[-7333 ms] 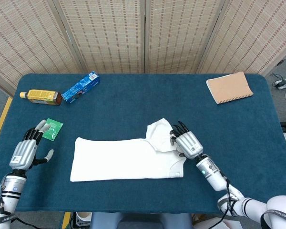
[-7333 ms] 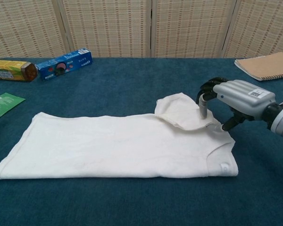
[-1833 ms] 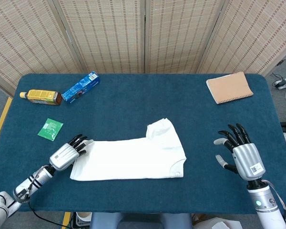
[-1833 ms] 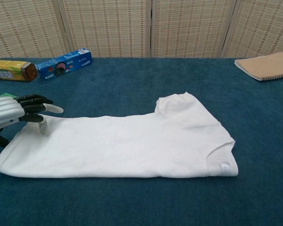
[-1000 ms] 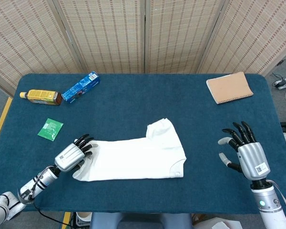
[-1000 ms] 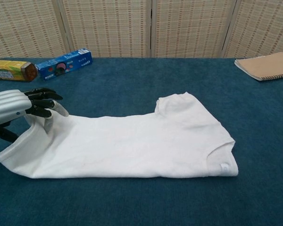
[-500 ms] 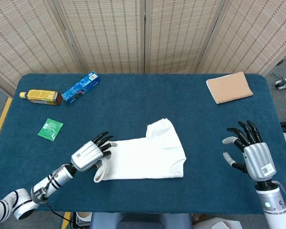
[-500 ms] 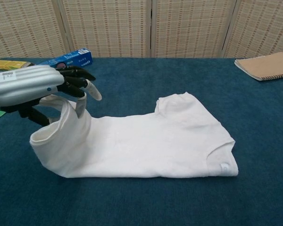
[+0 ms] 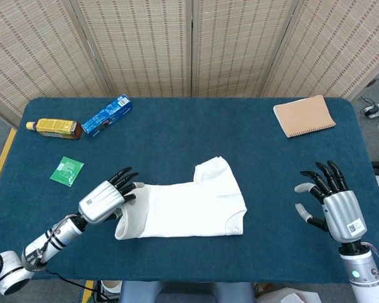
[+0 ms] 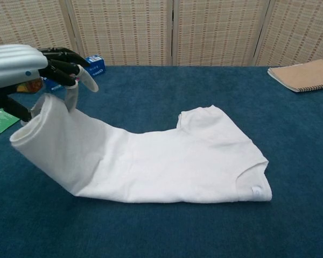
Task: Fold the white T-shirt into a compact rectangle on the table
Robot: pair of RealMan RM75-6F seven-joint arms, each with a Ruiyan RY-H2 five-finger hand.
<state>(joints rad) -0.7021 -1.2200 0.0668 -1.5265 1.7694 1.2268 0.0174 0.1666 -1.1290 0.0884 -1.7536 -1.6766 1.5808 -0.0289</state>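
The white T-shirt [image 9: 189, 205] [image 10: 177, 161] lies folded lengthwise in the middle of the blue table, collar end to the right. My left hand [image 9: 105, 201] [image 10: 27, 67] grips the shirt's bottom hem and holds that end raised off the table, so the cloth slopes down toward the collar. My right hand [image 9: 335, 201] hovers open over the table's right front part, fingers spread, well apart from the shirt. It does not show in the chest view.
A tan notebook [image 9: 304, 116] lies at the back right. At the back left are a blue box [image 9: 107, 115] and an amber bottle [image 9: 54, 128]. A green packet [image 9: 67, 171] lies near the left edge, just left of my left hand.
My left hand took hold of the shirt's hem, drew it rightward, and has now lifted it higher while shifting back left. The right hand let go of the sleeve and withdrew right.
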